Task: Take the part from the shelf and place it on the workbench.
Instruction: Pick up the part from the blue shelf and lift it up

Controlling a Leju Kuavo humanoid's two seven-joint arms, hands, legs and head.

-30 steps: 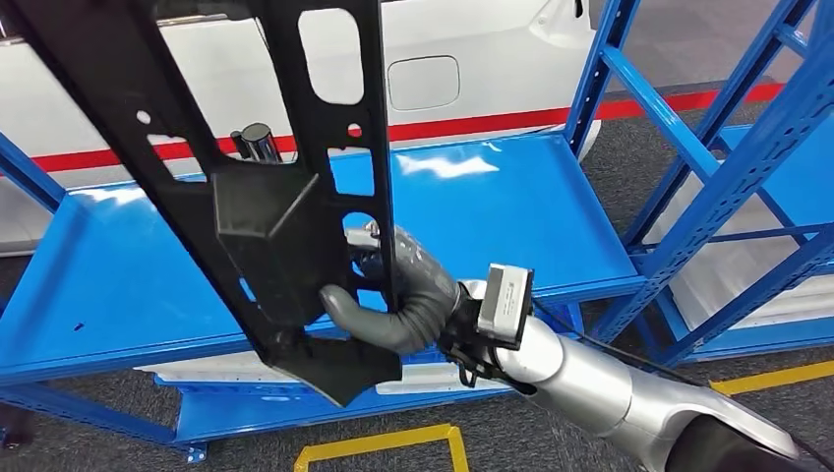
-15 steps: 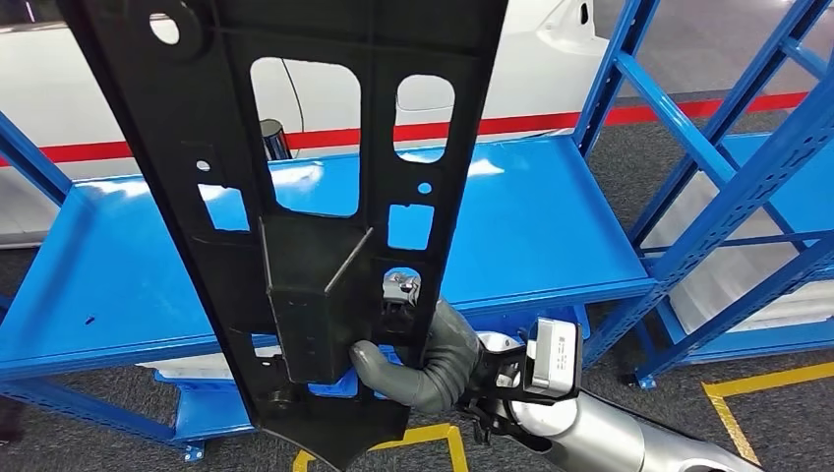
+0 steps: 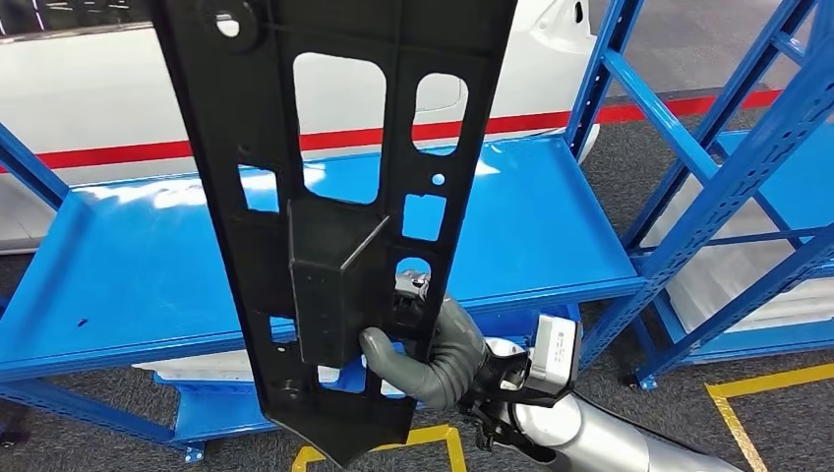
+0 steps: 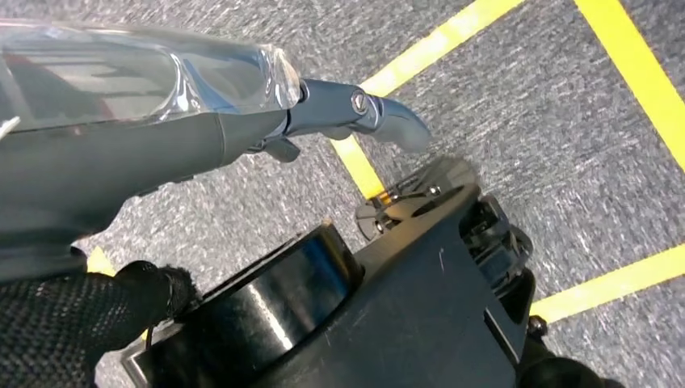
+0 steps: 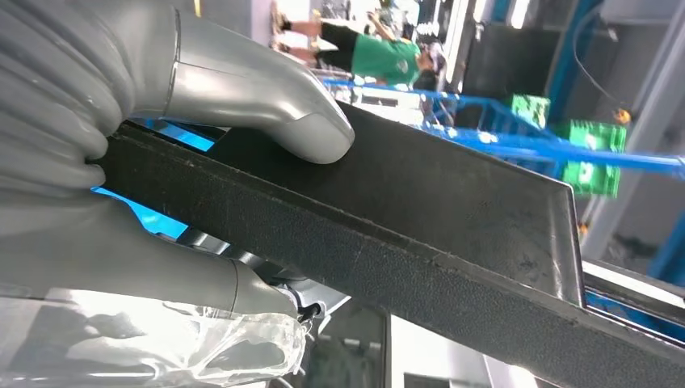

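Standing nearly upright in front of the blue shelf (image 3: 551, 226), the long black part (image 3: 334, 226) with its cut-out holes is held clear of the shelf board by the right hand (image 3: 433, 354). Its lower end is gripped, the grey thumb (image 5: 266, 105) being pressed on one face and the fingers wrapped behind the edge. The left hand (image 4: 121, 162) is seen above grey carpet (image 4: 565, 121) with yellow lines (image 4: 630, 56); whether its fingers are spread cannot be told.

The part (image 3: 334, 197) runs off the head view's top edge, hiding the shelf (image 3: 551, 216) behind
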